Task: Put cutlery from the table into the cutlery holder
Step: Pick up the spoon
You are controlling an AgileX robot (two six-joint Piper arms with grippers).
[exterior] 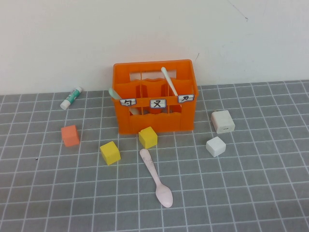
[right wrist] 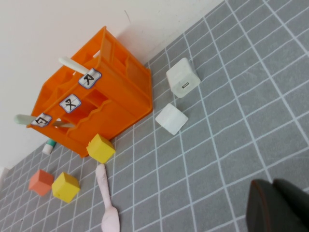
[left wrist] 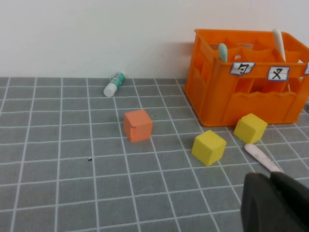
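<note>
The pale pink spoon (exterior: 155, 176) lies on the grey tiled table (exterior: 251, 193) in front of the orange cutlery holder (exterior: 154, 121). The mint-green spoon (exterior: 114, 93) stands in the holder's left compartment. The cream-white knife (exterior: 167, 78) stands in its right compartment. Neither gripper shows in the high view. In the left wrist view, my left gripper (left wrist: 271, 176) is shut and empty, high above the table, hiding the near part of the pink spoon (left wrist: 260, 157). In the right wrist view, my right gripper (right wrist: 273, 183) is shut and empty, over bare tiles well away from the holder (right wrist: 120, 96).
A white-and-green tube (exterior: 71, 97) lies at the back left. An orange cube (exterior: 70, 135) and two yellow cubes (exterior: 110, 152) (exterior: 147, 137) sit left of and in front of the holder. Two white blocks (exterior: 222, 122) (exterior: 216, 146) sit to its right.
</note>
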